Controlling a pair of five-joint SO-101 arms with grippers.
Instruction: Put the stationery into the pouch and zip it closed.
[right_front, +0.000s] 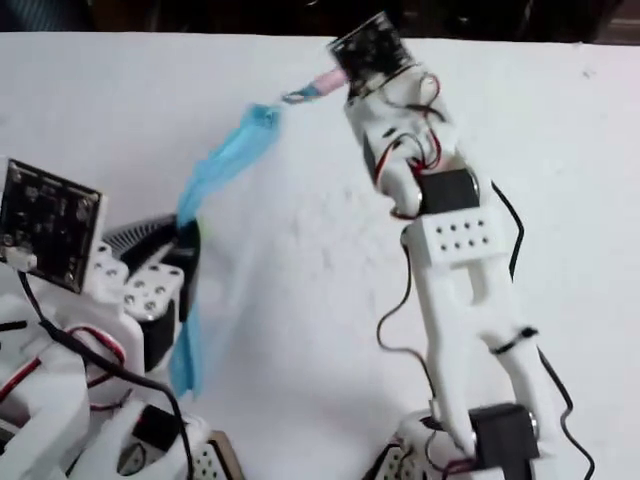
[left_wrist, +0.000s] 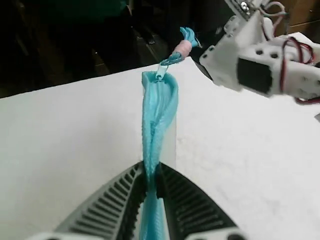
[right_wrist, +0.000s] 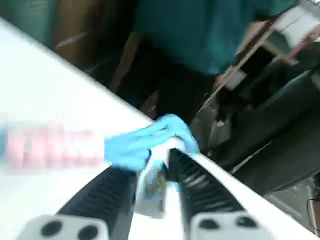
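White tabletop (right_front: 300, 300) under the blue pouch (right_front: 225, 160): I see my left end effector (left_wrist: 152, 170) clamped around its middle, my right end effector (right_wrist: 161, 157) pinching its zipper pull (right_wrist: 132, 147).

A white table (right_front: 300, 300) carries the blue pouch (right_front: 215, 170), stretched long across its top.

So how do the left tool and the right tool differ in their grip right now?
The left tool clamps the pouch mid-body; the right tool pinches the zipper pull at its far end. The left tool sits tucked near its base; the right tool's arm is stretched far across the table. Both are shut, the pouch strung between them.
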